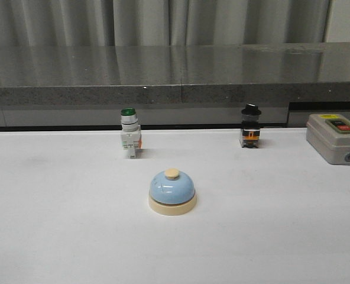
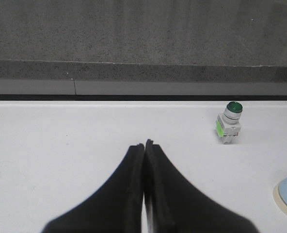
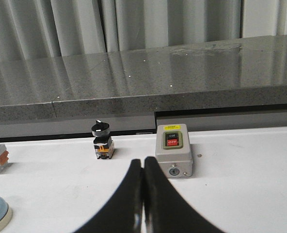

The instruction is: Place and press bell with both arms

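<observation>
Bell (image 1: 172,190) sits upright on the white table (image 1: 57,225) toward the middle front, glossy light blue dome on a cream round base, cream button on top, untouched, well apart from both arms. Left gripper (image 2: 144,145) and right gripper (image 3: 143,162) each show matte black fingers pressed together, holding nothing. Likely risk: the smooth dome could slip from a pinch, or an off-centre press could skate the base toward the green-capped switch (image 1: 129,134) or black-capped switch (image 1: 250,126), with the grey box (image 1: 336,138) beyond.

Front camera faces forward over table; wrist cameras low, both sharing bell (image 1: 172,189).
</observation>
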